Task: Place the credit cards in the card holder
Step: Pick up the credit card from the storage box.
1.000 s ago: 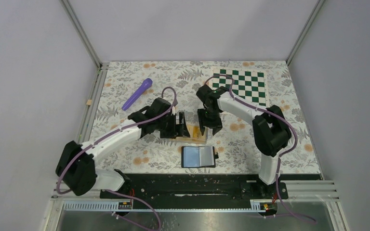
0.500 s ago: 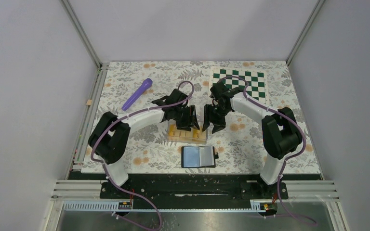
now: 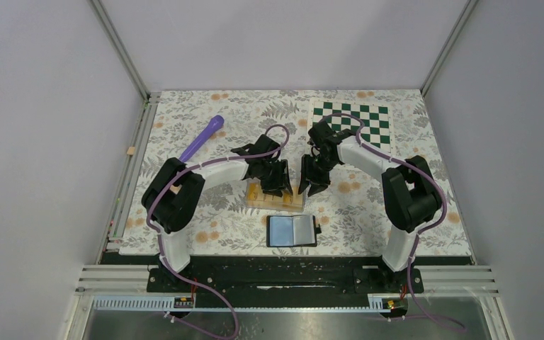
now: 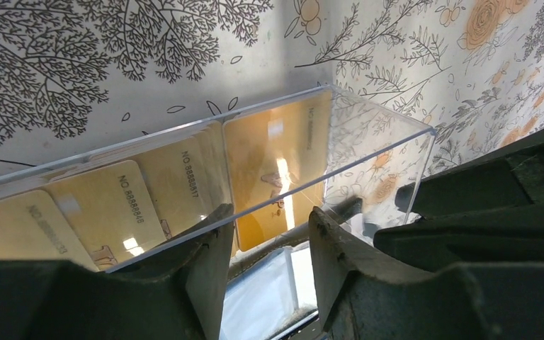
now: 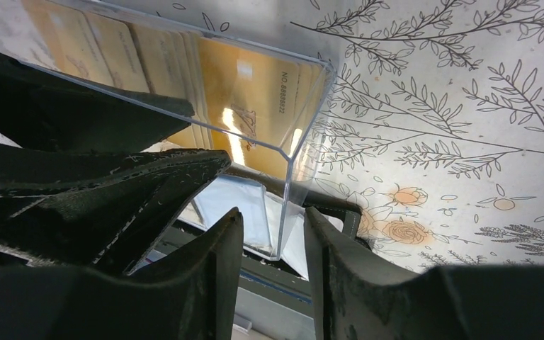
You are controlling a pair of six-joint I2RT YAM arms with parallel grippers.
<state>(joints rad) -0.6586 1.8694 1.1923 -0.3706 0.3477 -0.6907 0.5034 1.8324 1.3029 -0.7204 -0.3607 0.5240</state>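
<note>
Several yellow credit cards (image 3: pixel 256 192) lie inside a clear plastic box (image 3: pixel 294 202) at mid-table. In the left wrist view the cards (image 4: pixel 269 163) show through the box wall (image 4: pixel 379 134). My left gripper (image 3: pixel 278 185) is open over the box; its jaws (image 4: pixel 269 212) straddle the near wall, one finger inside. My right gripper (image 3: pixel 310 185) is open at the box's right end; its jaws (image 5: pixel 274 212) straddle the end wall (image 5: pixel 304 120), with cards (image 5: pixel 248 106) beyond. The black card holder (image 3: pixel 292 230) lies open just in front, its grey-blue pockets showing in both wrist views (image 4: pixel 269 297) (image 5: pixel 237 202).
A purple pen-like object (image 3: pixel 202 138) lies at the back left. A green-and-white chessboard mat (image 3: pixel 354 124) lies at the back right. A small tan block (image 3: pixel 132 150) sits by the left rail. A floral cloth covers the table.
My left arm swung in from the left and brought its gripper over the clear box. My right gripper stayed at the box's right end.
</note>
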